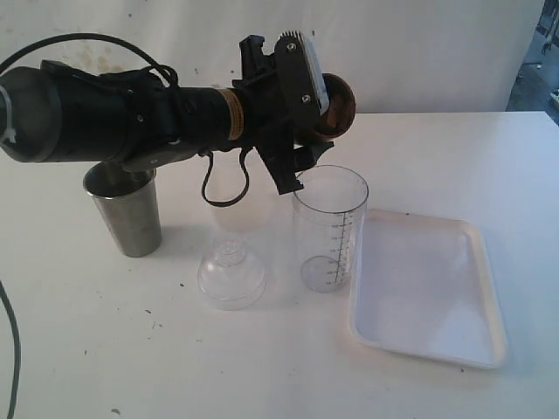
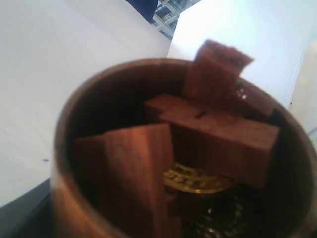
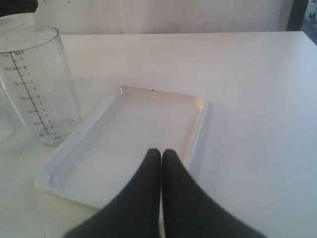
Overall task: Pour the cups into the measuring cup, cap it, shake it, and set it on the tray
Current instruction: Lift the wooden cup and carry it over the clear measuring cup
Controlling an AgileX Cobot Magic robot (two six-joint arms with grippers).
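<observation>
The measuring cup (image 1: 330,229) stands upright on the white table (image 1: 437,148), its black scale facing the exterior camera. Directly above its open rim hangs the wooden cup (image 1: 341,109), tipped onto its side and clear of the rim. The left gripper (image 1: 319,113) clamps it between its jaws, which stand wide around the cup's rounded body. The arm reaches in level from the tumbler's side of the measuring cup.

The left wrist view looks straight into the wooden cup (image 2: 64,148). Several reddish wooden blocks (image 2: 223,144) are piled against its wall, and a gold-coloured piece (image 2: 195,179) lies under them. It is too blurred to name.

Just beside the measuring cup, on the side away from the arm, lies the tray (image 1: 428,288), flat on the table and close to the cup's base. On the opposite side a clear domed piece (image 1: 231,278) rests near the measuring cup. Farther out that way the steel tumbler (image 1: 127,214) stands upright, partly under the arm.

The right gripper (image 3: 161,168) hovers short of the tray (image 3: 200,124). Its two dark fingers are pressed together with nothing between them.
</observation>
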